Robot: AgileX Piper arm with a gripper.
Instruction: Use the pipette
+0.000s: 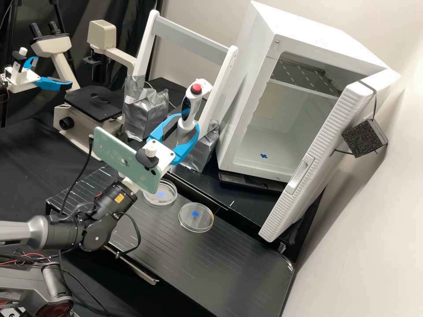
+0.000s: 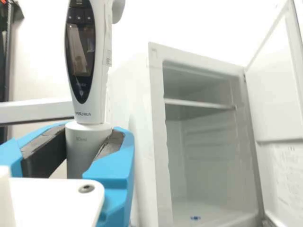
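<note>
High view: holding the electronic pipette (image 1: 190, 108) aloft and roughly upright, clasped by the gripper (image 1: 187, 124), in front of a white frame (image 1: 189, 39) with silver-taped feet. Displaying two Petri dishes (image 1: 196, 217) near each other on the black surface (image 1: 246, 268), with a blue mark in each; standing a microscope (image 1: 91, 102) beyond, and a white cabinet (image 1: 242, 92) with its door (image 1: 317, 152) swung open near a pale wall (image 1: 370, 246). Wrist view: revealing a shelf (image 2: 199, 103) inside the cabinet.
</note>
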